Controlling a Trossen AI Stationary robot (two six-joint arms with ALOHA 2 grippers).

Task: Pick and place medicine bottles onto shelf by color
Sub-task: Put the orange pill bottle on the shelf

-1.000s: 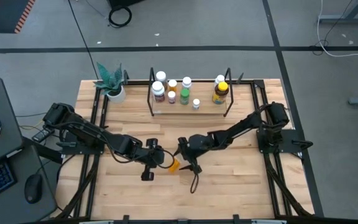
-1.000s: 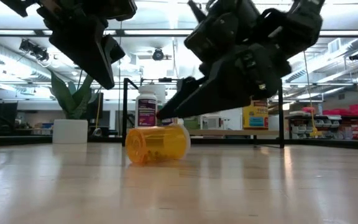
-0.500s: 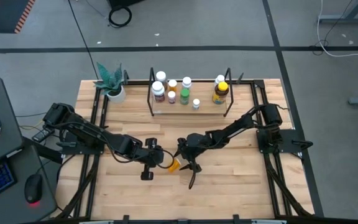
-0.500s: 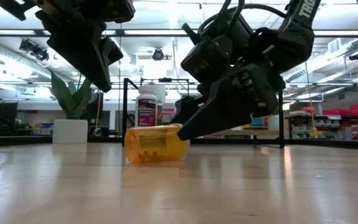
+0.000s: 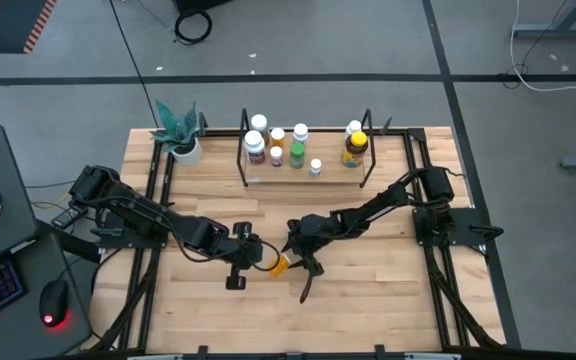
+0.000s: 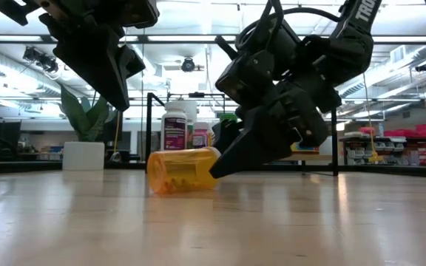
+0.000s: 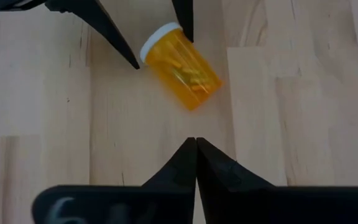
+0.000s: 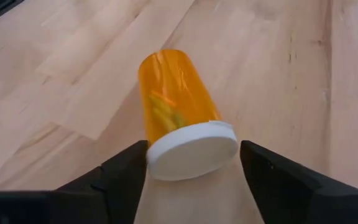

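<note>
An orange pill bottle (image 5: 280, 265) with a white cap (image 8: 191, 149) lies on its side on the table, in front of the shelf. My right gripper (image 8: 192, 147) is open, low over the bottle's cap end, one finger on each side of the cap. My left gripper (image 7: 196, 142) is shut and hovers just left of the bottle, its tips pointing at the bottle's body (image 7: 188, 68). The other medicine bottles (image 5: 298, 148) stand on the black rod shelf (image 5: 308, 178) at the far side. My right gripper's fingers (image 8: 126, 171) slant down from the table's right side and flank the white cap (image 8: 166, 163) of the lying bottle. Their inner faces are right at the cap's rim, and I cannot tell whether they touch it. The bottle rests on the table.
A white pot with a green plant (image 5: 180, 140) stands at the far left, beside the shelf. Black rails (image 5: 153, 190) run along both table sides. Bare wood (image 5: 368, 300) lies near the front edge. A desk with a keyboard and mouse (image 5: 8, 290) is left of the table.
My right gripper has come down from above the bottle and a little toward the near edge, so that its fingers now stand around the cap end at table height. The orange bottle has stayed lying in about the same place.
</note>
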